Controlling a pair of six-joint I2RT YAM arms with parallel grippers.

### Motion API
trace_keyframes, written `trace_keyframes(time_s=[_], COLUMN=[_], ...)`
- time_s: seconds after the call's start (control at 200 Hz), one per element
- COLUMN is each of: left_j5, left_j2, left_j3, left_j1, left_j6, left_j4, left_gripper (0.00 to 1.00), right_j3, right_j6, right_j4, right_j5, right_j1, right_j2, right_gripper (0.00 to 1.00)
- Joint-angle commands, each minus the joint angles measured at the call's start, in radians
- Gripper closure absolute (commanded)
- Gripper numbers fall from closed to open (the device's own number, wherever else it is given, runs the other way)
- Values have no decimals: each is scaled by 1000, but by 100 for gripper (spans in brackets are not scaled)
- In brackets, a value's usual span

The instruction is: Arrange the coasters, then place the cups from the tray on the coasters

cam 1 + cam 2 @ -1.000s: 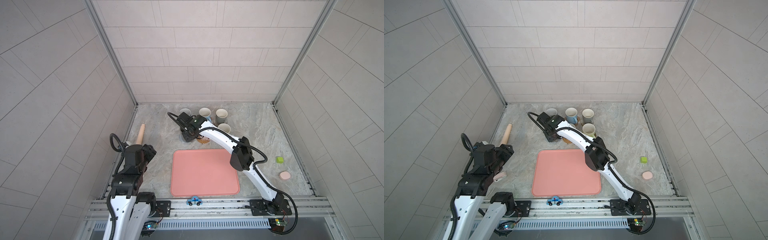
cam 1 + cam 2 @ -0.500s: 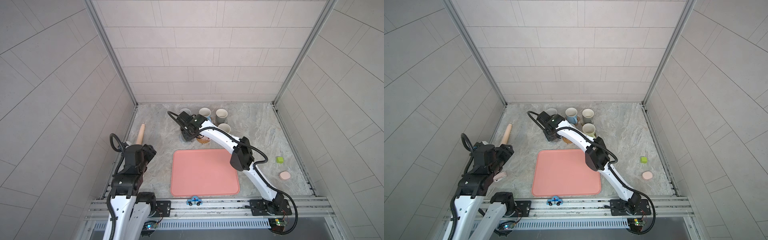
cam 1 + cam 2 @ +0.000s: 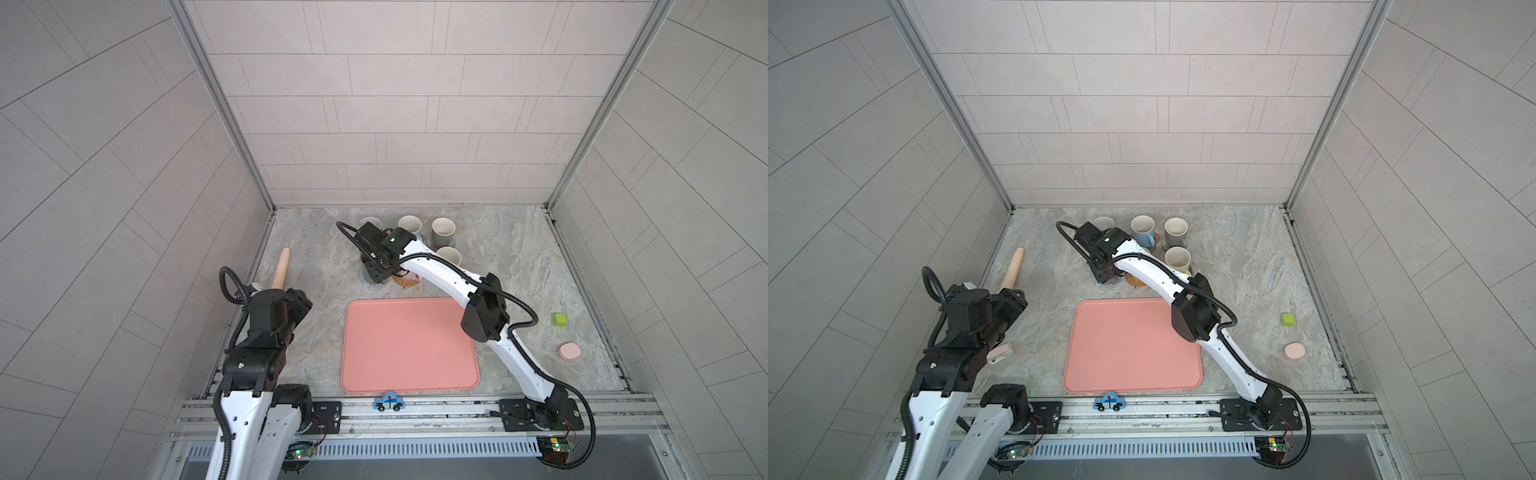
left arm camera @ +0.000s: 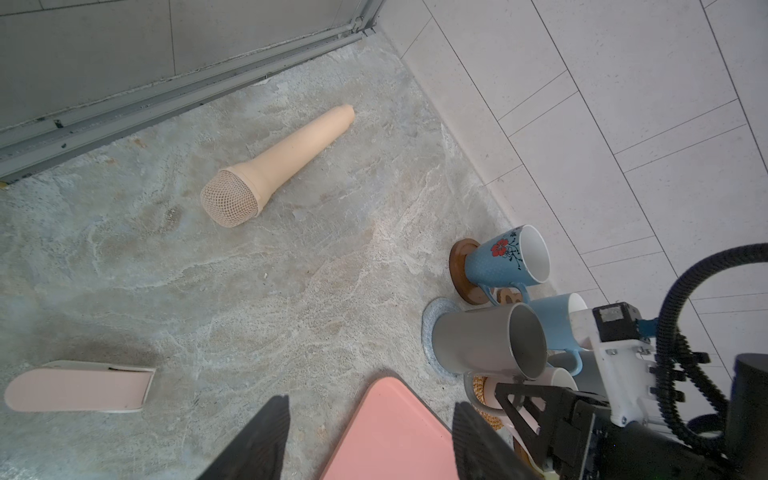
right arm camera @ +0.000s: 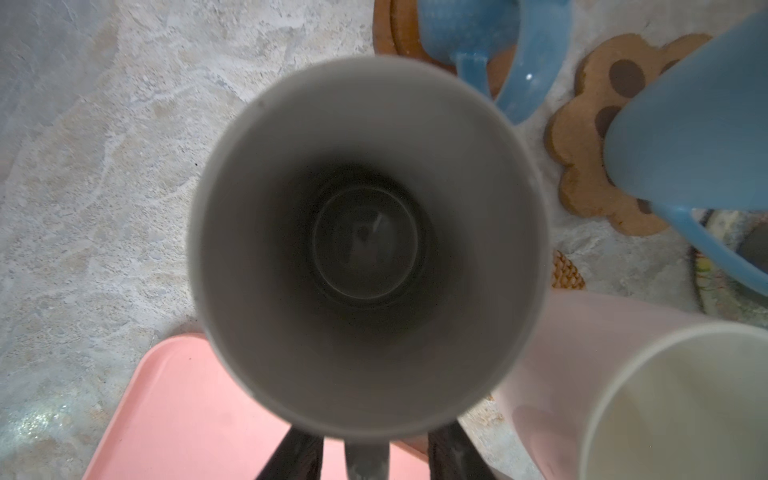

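**Change from the earlier top views.** No displacement is visible. Both arms, the tray [image 3: 409,345] and the group of mugs beyond its far edge occupy the same places as half a second and one second earlier. The fingers cannot be made out in any top view, so a change in their gap cannot be read from them.

**Right arm.** It reaches from its base at the front right, over the tray's far right corner, to the left part of the mug group. The wrist points straight down. The right gripper [image 5: 374,434] hangs above the tall grey mug [image 5: 365,249]. Its two fingers straddle the mug handle [image 5: 365,461] at a narrow spread, with a visible gap on each side, so they do not clamp the handle.

**Tall grey mug.** It stands upright on the grey-blue coaster [image 4: 428,332], just beyond the tray's far left corner.

**Neighbouring mugs.**
- The flowered blue mug [image 4: 505,262] stands on a dark brown disc [image 4: 459,266].
- The plain blue mug [image 4: 557,320] stands on the paw-print coaster [image 5: 590,137].
- The pink mug [image 5: 582,353] stands just beside the grey one, over the rattan coaster [image 3: 405,281].

**Left arm.** It is folded at the front left. The left gripper [image 4: 370,405] hangs above the table beside the tray's left edge, its fingers wide apart and holding nothing. A toy microphone [image 4: 274,166] and a pink case [image 4: 79,390] lie on the table [image 4: 249,291] near it.
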Motion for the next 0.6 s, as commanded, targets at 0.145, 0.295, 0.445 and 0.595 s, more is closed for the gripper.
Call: trace_keyframes(time_s=[0.145, 0.295, 0.445, 0.595], left_j5=[-32, -30, -37, -45], left_j2=[8, 7, 4, 1], left_j3=[25, 38, 49, 52], left_j1=[6, 3, 6, 4], left_j6=[21, 53, 81, 93], left_j4=[14, 36, 54, 71], left_gripper=[31, 28, 21, 17], right_j3=[18, 14, -35, -164], right_j6=[-20, -36, -72, -89], right_j4=[-36, -51, -49, -4], right_j5=[68, 144, 219, 290], right_j1=[-4, -7, -13, -24], right_j2=[-191, -278, -376, -498], right_gripper=[53, 49, 43, 37])
